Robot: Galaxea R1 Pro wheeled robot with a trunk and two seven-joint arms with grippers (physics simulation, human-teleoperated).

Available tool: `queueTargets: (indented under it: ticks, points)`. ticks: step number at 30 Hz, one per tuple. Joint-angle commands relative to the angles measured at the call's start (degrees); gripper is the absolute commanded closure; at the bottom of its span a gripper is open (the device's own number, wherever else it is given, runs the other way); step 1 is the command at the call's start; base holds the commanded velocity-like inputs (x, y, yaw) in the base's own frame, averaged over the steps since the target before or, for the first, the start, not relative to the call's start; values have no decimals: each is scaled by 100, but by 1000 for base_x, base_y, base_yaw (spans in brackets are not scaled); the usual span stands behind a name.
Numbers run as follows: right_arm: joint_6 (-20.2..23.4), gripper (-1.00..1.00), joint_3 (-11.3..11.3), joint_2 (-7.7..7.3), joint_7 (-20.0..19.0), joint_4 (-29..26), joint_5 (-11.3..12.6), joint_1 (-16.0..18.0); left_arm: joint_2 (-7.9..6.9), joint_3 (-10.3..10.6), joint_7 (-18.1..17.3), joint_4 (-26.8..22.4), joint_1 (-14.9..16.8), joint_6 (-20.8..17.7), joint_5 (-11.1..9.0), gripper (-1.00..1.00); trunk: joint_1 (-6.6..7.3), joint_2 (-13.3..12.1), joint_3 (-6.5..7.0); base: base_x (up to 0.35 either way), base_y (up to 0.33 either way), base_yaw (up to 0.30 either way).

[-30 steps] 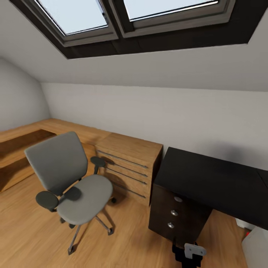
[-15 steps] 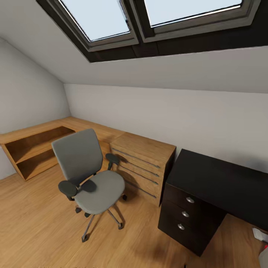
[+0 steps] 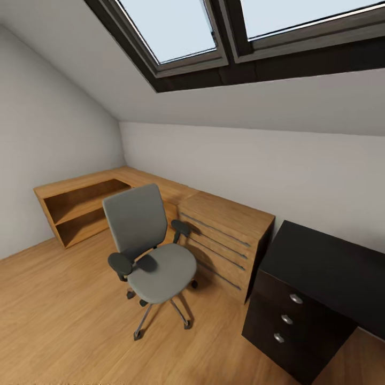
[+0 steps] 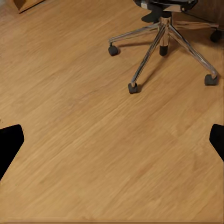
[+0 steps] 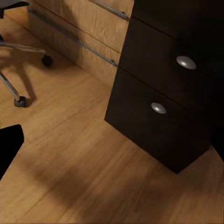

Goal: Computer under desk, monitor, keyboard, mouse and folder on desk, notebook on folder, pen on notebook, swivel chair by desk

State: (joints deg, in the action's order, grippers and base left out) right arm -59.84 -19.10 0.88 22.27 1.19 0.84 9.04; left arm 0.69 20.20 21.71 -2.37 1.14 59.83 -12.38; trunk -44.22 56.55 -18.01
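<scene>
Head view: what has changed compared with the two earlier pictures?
The camera has turned left: the whole picture has shifted right. The chair, wood cabinet and desk sit further right in the picture, and more of the open wood shelf and more left wall have come into view. The things themselves have not moved; the chair seat is bare as before.

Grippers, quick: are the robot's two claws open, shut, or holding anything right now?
Left gripper: open, its dark fingertips spread wide over bare wooden floor, holding nothing.
Right gripper: open, its two dark fingertips spread wide.
</scene>
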Motion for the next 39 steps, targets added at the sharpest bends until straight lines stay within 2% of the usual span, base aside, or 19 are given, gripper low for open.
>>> queueTargets:
  ticks: [1,9,32,39]
  points:
    - [-16,-100,-40,19,45,13,5,4,1,56,19,32,6,17,-6,-100,-1,5,0,0,0,215]
    - [-16,-100,-40,46,50,13,-5,2,1,55,40,76,4,17,65,-100,-1,5,54,0,0,209]
    - [-16,-100,-41,49,48,13,-11,1,-2,37,52,76,5,17,60,-100,-1,5,194,0,0,220]
    - [-16,-100,-41,52,65,13,-5,1,1,37,55,70,7,17,54,-100,-1,5,206,-150,135,265]
